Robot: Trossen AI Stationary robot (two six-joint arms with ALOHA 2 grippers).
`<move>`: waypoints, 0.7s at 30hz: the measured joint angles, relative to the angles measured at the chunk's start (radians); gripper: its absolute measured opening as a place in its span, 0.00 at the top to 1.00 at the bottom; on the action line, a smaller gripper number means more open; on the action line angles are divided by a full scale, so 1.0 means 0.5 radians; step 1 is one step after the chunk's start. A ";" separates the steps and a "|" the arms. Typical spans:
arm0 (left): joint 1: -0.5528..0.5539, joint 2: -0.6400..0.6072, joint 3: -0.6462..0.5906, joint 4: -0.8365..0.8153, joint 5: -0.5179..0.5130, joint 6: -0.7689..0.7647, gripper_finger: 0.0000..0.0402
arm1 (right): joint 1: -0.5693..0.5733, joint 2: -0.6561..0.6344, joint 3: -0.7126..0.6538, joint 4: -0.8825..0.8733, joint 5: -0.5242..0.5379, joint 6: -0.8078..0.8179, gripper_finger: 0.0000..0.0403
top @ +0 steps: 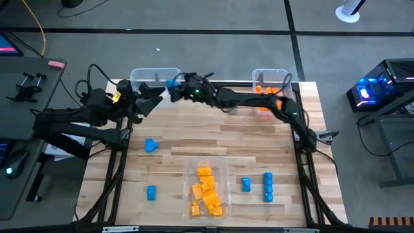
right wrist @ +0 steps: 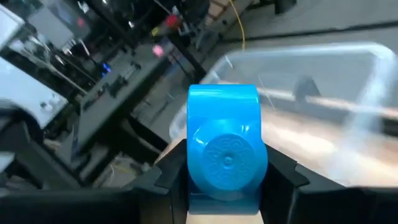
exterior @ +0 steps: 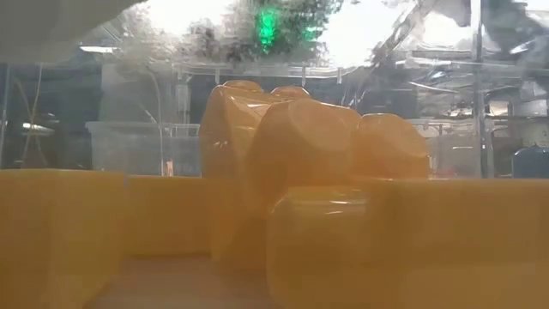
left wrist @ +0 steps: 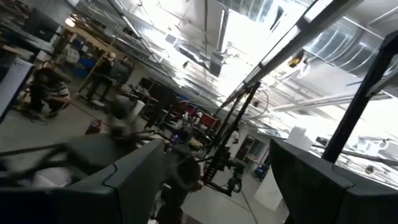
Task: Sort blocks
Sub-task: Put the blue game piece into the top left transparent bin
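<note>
My right gripper (top: 174,86) reaches across the table's far side to the far-left clear bin (top: 155,76) and is shut on a blue block (right wrist: 227,152). In the right wrist view that bin (right wrist: 323,68) lies just beyond the block. My left gripper (top: 154,97) hovers beside the same bin, open and tipped upward; its wrist view shows the room's ceiling, floor and people past its fingers (left wrist: 124,186). Loose blue blocks (top: 151,145) (top: 151,192) (top: 246,184) and a short blue row (top: 268,186) rest on the table. Yellow-orange blocks (top: 206,193) fill the low view (exterior: 309,163). My right gripper pinches the blue block between its two fingers (right wrist: 283,177), one on each side wall (right wrist: 255,168) of the block. A round stud faces the wrist camera. The block is lifted clear of the table, near the rim of the far-left bin.
A far-right clear bin (top: 272,81) holds orange blocks (top: 266,90). A clear bin (top: 223,169) at the near middle holds the yellow-orange blocks. The right arm (top: 259,102) stretches across the table's far part. Bare wood (top: 213,139) lies at the table's middle.
</note>
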 joint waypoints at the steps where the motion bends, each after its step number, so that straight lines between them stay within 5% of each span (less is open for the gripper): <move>1: -0.001 0.000 0.000 0.001 0.002 0.000 0.31 | -0.014 0.075 0.091 0.002 -0.002 0.004 0.68; 8: -0.002 -0.001 0.000 0.008 0.077 -0.053 0.31 | -0.075 0.588 0.749 -0.021 0.064 0.043 0.66; 12: -0.002 -0.003 0.000 0.015 0.145 -0.054 0.31 | -0.096 0.628 0.747 0.170 -0.086 0.072 0.38; 15: -0.002 -0.015 0.000 0.050 0.168 -0.053 0.31 | -0.120 0.578 0.751 -0.009 -0.222 0.143 0.20; 21: -0.002 -0.074 0.001 0.109 0.201 -0.048 0.31 | -0.165 0.367 0.756 -0.323 -0.255 -0.103 0.10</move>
